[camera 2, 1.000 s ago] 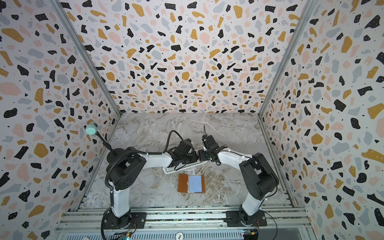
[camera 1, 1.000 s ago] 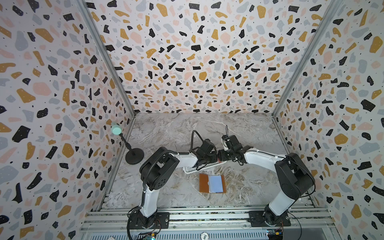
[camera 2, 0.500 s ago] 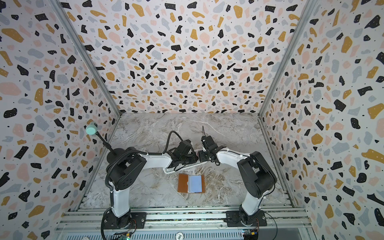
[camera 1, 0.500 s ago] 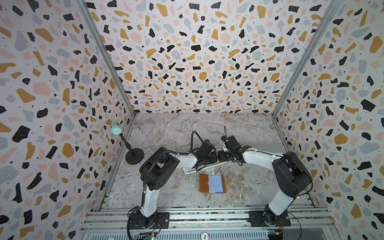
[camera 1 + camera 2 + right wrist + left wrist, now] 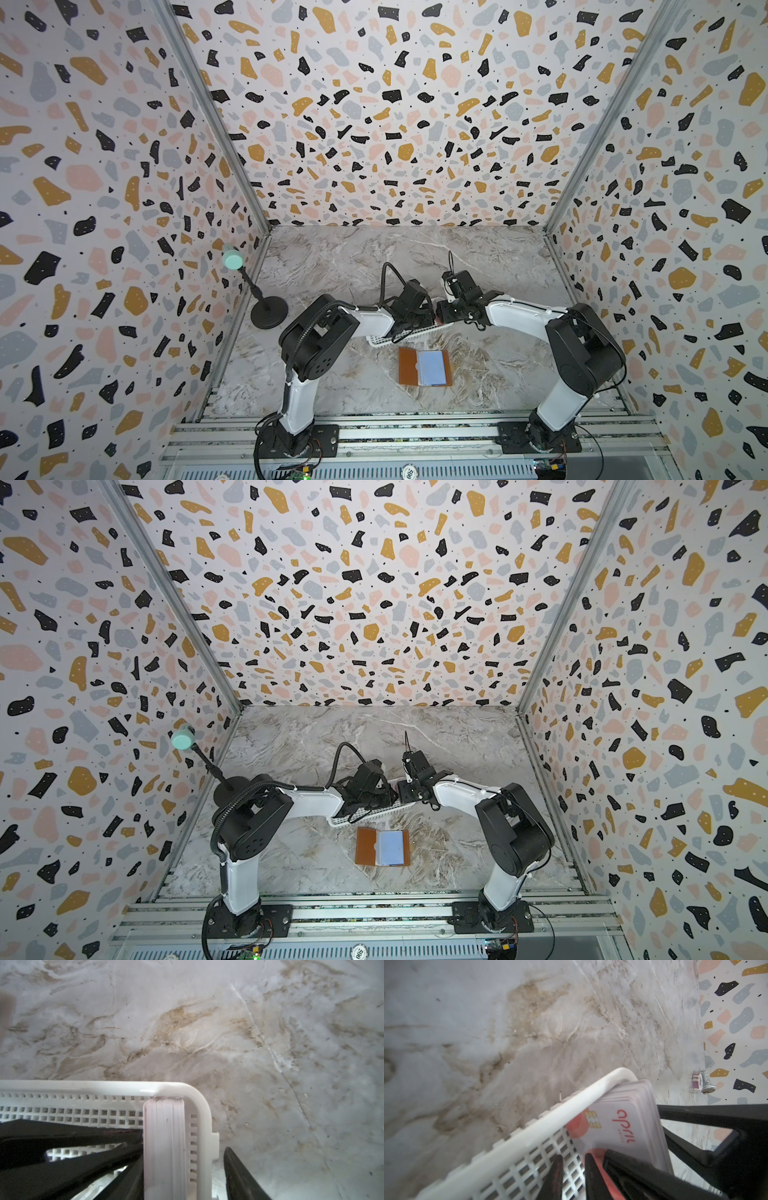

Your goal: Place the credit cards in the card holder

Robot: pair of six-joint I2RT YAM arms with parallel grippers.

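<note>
- One white slotted plastic basket (image 5: 384, 341).
- One stack of thin whitish-pink cards with red blobs (image 5: 623, 1126), several deep; the edges (image 5: 164, 1147) are too blurred for me to count exactly.
- One tan-brown leather card holder (image 5: 409, 365) with pale blue sleeves.
- One black round-based stand with a mint-green head (image 5: 269, 311).
- Two black grippers, both mine: left gripper (image 5: 573, 1174), right gripper (image 5: 182, 1172).

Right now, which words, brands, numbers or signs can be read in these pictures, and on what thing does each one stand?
Only one word reads clearly enough to quote.
Top credit card in the white basket: red brand script, sideways and stylised; it reads "april".
Round badge at the near edge: about three characters, too small to read.
Card holder: no text seen.
</note>
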